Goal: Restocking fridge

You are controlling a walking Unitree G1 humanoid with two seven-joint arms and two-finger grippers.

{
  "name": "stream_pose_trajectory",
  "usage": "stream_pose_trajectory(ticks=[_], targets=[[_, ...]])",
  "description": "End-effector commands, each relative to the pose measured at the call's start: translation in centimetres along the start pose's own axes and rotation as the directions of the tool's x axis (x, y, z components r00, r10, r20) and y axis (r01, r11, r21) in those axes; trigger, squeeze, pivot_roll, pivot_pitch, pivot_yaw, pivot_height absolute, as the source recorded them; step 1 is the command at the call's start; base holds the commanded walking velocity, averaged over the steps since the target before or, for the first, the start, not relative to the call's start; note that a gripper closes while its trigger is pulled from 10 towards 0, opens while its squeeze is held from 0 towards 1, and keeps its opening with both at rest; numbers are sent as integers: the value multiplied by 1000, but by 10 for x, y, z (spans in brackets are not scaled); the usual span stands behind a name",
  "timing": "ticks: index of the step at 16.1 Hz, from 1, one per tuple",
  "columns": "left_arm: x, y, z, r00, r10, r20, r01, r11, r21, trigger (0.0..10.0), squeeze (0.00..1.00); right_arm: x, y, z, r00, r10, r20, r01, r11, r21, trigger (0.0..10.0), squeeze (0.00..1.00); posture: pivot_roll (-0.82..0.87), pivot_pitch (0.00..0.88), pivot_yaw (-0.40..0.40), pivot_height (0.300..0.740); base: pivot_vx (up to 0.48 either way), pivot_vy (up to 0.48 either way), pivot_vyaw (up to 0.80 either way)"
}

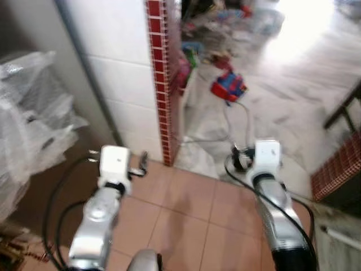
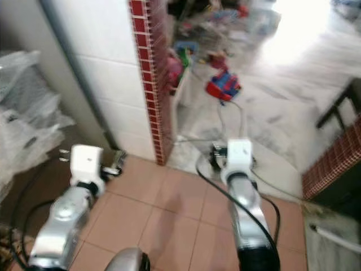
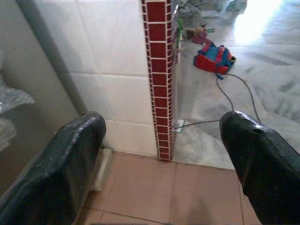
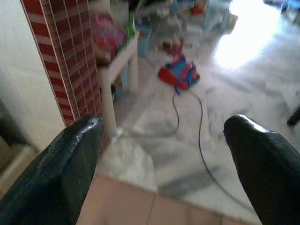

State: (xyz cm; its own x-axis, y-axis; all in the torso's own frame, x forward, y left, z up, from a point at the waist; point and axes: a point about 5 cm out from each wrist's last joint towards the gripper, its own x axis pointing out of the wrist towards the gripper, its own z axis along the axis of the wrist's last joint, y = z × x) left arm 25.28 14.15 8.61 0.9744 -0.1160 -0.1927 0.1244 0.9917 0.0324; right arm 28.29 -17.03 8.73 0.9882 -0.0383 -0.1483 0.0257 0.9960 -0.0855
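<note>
Basically nothing restocked yet: my left end effector [image 3: 159,164] and right end effector [image 4: 161,164] both spread, carrying nothing, facing red tiled pillar [image 1: 161,79]; fridge still to reach.

A wall edge [image 1: 159,79] was faced with small dark-red tiles set in pale grout, beside large white wall tiles [image 1: 121,68], while the near floor [image 1: 186,214] was laid in plain salmon-pink squares and the far floor [image 1: 293,96] in grey-veined white marble. A red and blue bag [image 1: 228,86] was seen on the marble with a dark cable [image 1: 246,119] trailing from it, and crinkled clear plastic sheeting [image 1: 31,118] was seen at the left. Both silver arms were tipped with white wrist blocks, and black fingers [image 3: 61,173] were shown on the left gripper [image 3: 164,173] and the right gripper [image 4: 164,173].
</note>
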Motion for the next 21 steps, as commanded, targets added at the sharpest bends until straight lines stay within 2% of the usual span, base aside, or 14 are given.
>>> stream_pose_trajectory(ticks=[1, 3, 9, 13, 15, 16, 20, 21], targets=[[1, -7, 4, 999, -28, 20, 29, 1000, -10, 10000, 0, -2, -8, 0, 1000, -21, 2, 21, 1000, 7, 10000, 0, 12, 23, 25, 740, 0, 0, 0], [2, -8, 4, 999, -36, 25, 36, 999, -16, 10000, 0, -1, -8, -2, 1000, -22, -14, 23, 1000, 11, 10000, 0, 12, 20, 25, 740, 0, 137, -719], [2, -10, 3, 998, -57, 21, 57, 998, -16, 10000, 0, 0, -8, -3, 1000, -20, -14, 20, 1000, 7, 10000, 0, 16, 14, 21, 740, 0, 413, -800], [1, -11, 3, 998, -59, 26, 58, 998, 8, 10000, 0, 1, -7, -2, 1000, -16, -9, 16, 1000, 7, 10000, 0, 17, 7, 19, 740, 0, 0, -709], [-2, -12, -1, 998, -68, 15, 67, 998, 9, 10000, 0, 0, -7, 0, 1000, -4, 16, 4, 1000, 8, 10000, 0, 11, 0, 27, 740, 0, 0, 0], [-3, -10, -3, 998, -57, 10, 57, 998, 8, 10000, 0, 0, -9, 3, 1000, -6, 30, 4, 999, 52, 10000, 0, 6, 0, 29, 740, 0, 0, 0], [-2, -6, 2, 997, -57, 52, 55, 998, 42, 10000, 0, 1, -18, -2, 999, -47, -2, 47, 999, 17, 10000, 0, 12, 2, 12, 740, 0, 0, 0], [-1, -3, 5, 996, -49, 79, 45, 997, 60, 10000, 0, 4, -14, -2, 999, -45, -12, 44, 997, -63, 10000, 0, 12, 2, 12, 740, 0, 0, 0]])
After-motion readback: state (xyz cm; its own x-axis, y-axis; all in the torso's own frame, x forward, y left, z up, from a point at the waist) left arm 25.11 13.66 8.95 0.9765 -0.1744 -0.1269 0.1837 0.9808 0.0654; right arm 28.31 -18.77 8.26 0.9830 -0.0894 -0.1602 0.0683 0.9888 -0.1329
